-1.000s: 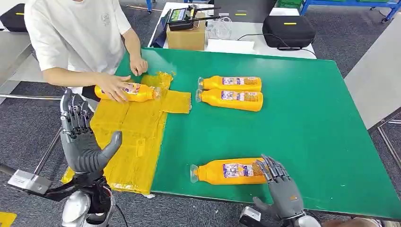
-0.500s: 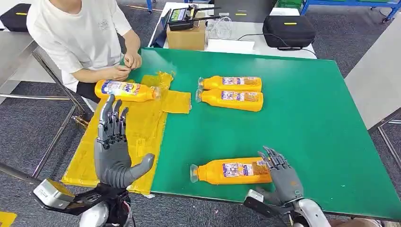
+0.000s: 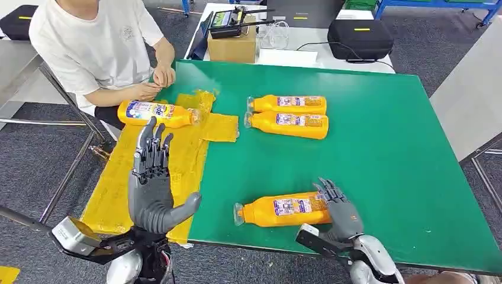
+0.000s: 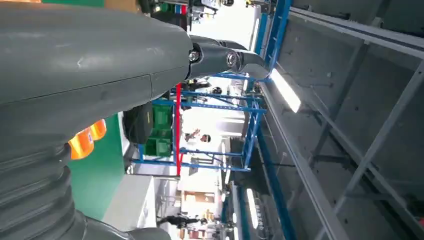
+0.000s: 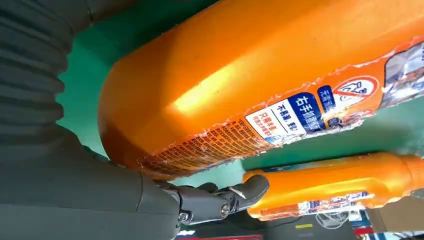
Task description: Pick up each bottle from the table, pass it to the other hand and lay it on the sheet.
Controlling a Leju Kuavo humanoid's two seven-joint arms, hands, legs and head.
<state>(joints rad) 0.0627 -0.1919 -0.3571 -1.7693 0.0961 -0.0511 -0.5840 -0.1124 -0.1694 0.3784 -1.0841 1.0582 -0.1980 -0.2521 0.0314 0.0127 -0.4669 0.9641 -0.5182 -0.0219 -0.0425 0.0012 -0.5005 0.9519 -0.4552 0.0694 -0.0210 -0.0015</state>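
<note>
Spanning most of head view: green table (image 3: 385, 154). Yellow sheet (image 3: 171, 160) on table's left part, one orange bottle (image 3: 157, 112) lying at its far end before seated person (image 3: 100, 50). Bottle pair (image 3: 287, 116) side by side mid-table. Near bottle (image 3: 281, 209) at front edge, right hand (image 3: 337, 207) open at its base. Left hand (image 3: 153, 183) raised over sheet, fingers spread, holding nothing.
</note>
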